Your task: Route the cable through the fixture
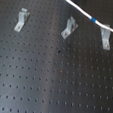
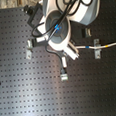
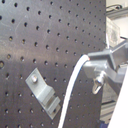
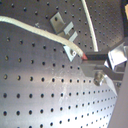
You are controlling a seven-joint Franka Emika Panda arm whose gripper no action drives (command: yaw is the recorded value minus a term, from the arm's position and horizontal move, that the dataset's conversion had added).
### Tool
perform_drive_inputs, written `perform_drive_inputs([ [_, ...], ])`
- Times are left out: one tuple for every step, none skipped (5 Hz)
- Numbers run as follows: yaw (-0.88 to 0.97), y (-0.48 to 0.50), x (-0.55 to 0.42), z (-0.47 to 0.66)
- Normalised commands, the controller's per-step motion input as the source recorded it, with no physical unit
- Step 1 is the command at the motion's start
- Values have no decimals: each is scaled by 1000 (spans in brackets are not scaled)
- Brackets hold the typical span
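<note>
black perforated surface with three silvery brackets in a row — cable fed in from the far edge.

the cable curves in from the top of the first exterior view and runs toward the first exterior view's right, its blue band just before the right-hand fixture, its yellow band sitting just past that bracket. the middle fixture stands just beside the cord, on the near side, and is not threaded; the left one lies well apart. the gripper holds the cord at the end of the jaws in the second wrist view — clenched on it, by my reading. the cord's long axis runs roughly along the bracket row, so the next bracket lies sideways from the jaws.
</note>
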Motion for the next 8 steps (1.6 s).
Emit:
perform_drive_inputs([
  [520, -313, 10, 291],
  [457, -322, -153, 67],
  [154, -109, -425, -4],
  [-317, 373, -448, 1],
  [-437, 429, -334, 35],
  [-306, 402, -323, 9],
  [-371, 267, -299, 0],
  [-166, 70, -103, 116],
])
